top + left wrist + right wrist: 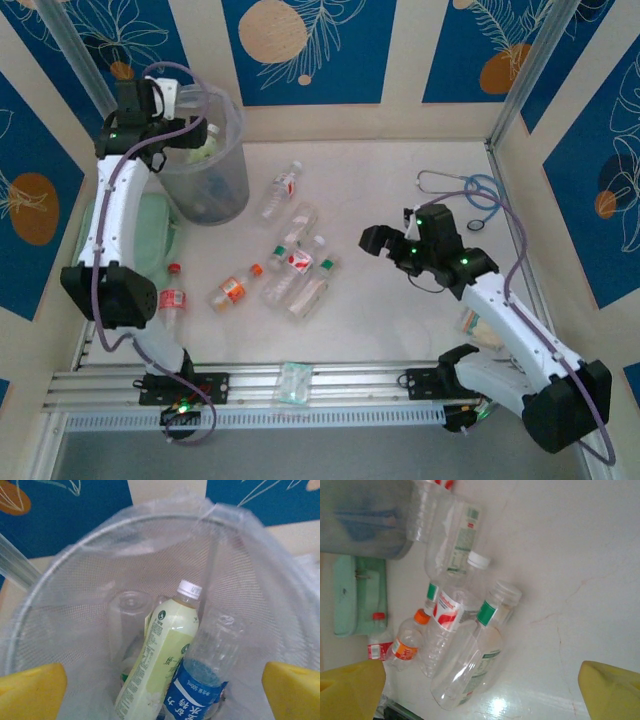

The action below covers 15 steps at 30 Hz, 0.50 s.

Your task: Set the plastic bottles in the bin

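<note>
Left claw [162,692] gapes wide above the bin [60,595], the pale green bottle [160,650] lying inside below it

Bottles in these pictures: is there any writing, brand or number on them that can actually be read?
Blue-labelled bottle in the bin: large white Chinese characters, upside down and cut off by the picture's edge; the small line above them seems to read "500ml".
Pale green bottle: print too small to read.
Red-and-white-labelled bottle: brand blurred.
Orange-capped bottle: label blurred.
</note>
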Motion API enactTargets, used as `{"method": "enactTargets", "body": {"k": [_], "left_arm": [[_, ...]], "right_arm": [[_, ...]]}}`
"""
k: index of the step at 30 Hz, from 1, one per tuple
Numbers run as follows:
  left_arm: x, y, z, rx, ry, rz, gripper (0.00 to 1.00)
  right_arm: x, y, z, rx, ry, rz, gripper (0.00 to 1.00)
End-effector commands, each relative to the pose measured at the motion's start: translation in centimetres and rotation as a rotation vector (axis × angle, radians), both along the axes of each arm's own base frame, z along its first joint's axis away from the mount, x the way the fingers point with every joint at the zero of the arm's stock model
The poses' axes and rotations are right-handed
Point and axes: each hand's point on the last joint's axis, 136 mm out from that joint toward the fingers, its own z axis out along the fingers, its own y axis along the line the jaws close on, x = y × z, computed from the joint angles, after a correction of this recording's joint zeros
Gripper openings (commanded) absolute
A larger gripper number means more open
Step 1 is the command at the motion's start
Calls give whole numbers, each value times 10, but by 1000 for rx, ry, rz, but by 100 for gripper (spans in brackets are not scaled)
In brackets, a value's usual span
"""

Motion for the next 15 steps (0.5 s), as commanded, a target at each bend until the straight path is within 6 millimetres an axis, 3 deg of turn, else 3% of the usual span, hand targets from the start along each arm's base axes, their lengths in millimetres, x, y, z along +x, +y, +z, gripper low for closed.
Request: {"method": "enactTargets", "body": {"k": [1,8,15], "left_arm": [[-24,-18,36,-35,-75,-47,100],[-71,-70,61,-169,-123,-211,99],[-123,-151,33,-260,-56,-440,100]], "right_arm": [[0,9,-18,-18,78,-41,100],[1,56,-47,56,210,-20,88],[17,80,-79,86,303,-36,65]]}}
